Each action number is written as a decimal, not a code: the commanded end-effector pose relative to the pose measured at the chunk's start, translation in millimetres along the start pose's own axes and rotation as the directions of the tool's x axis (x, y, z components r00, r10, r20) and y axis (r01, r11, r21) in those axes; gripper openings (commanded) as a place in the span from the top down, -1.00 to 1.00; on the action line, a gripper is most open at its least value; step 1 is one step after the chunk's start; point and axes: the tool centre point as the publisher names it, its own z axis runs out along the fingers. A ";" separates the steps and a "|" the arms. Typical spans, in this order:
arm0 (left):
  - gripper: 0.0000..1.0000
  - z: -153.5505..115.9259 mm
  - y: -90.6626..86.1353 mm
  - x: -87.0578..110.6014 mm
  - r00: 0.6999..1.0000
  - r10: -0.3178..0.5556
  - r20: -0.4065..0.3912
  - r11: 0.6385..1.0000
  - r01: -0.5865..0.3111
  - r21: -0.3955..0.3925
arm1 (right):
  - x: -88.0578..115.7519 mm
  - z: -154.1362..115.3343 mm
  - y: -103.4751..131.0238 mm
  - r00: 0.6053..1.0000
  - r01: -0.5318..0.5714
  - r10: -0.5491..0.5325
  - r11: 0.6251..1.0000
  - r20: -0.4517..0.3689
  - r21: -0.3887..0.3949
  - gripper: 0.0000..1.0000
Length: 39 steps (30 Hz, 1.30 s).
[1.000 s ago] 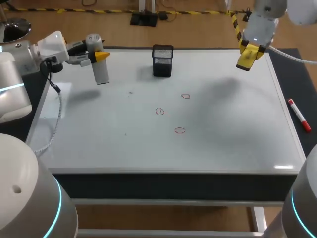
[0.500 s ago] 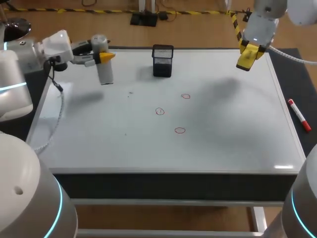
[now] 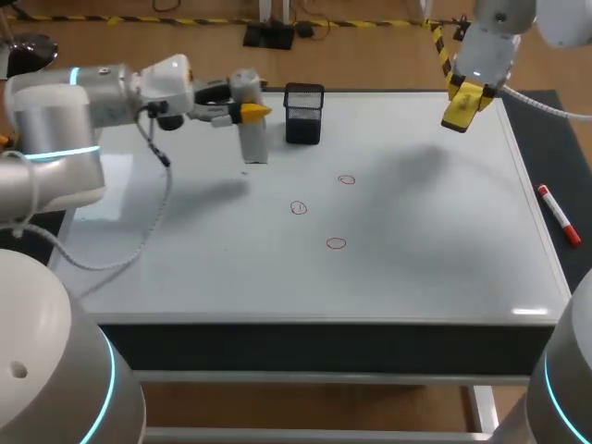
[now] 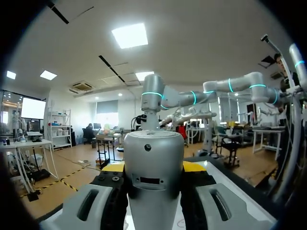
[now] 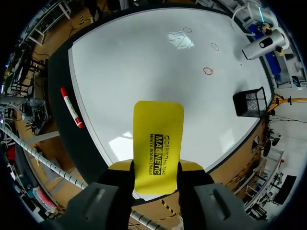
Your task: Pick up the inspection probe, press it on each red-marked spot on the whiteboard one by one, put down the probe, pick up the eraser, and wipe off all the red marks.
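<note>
The left arm (image 3: 83, 120) comes in from the left side of the worktop (image 3: 305, 335) and reaches along its far edge. Its tool (image 3: 248, 111) holds the grey probe (image 3: 254, 143), with one finger on each side of it. The probe stands upright, and its lower end points down at the whiteboard (image 3: 425, 240). It is just beside the black mesh basket (image 3: 303, 113), on the basket's left. The basket sits on the board near the middle of the far edge. In the left wrist view the probe fills the gap between the two fingers, and its round grey top is closest to the camera.

The right tool (image 5: 157, 167) is up over the far right corner of the worktop. It holds the yellow eraser (image 5: 158, 139) — the fingers press on it from two sides, and the flat yellow face sticks out ahead of them.

Three small red rings are drawn near the middle of the whiteboard. One (image 3: 347, 179) is closest to the basket, one (image 3: 298, 208) is a bit nearer and to the left, and one (image 3: 336, 243) is nearest the front edge. The probe is not over any of them — it is nearer the far edge and to their left.

A red marker (image 3: 559, 215) lies on the dark strip at the right edge of the worktop, just off the board.
</note>
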 end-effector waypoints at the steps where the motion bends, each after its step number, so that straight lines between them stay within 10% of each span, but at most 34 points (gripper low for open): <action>1: 1.00 31.9 8.1 -2.0 0.996 -0.007 -0.089 1.000 0.009 0.020 | 0.1 -0.9 -0.9 1.000 0.002 -0.002 1.000 -0.005 0.000 1.00; 39: 1.00 58.5 39.7 67.2 0.990 -0.087 -0.110 0.995 0.092 0.043 | 0.1 -0.9 -0.9 1.000 0.002 -0.002 1.000 -0.005 0.000 1.00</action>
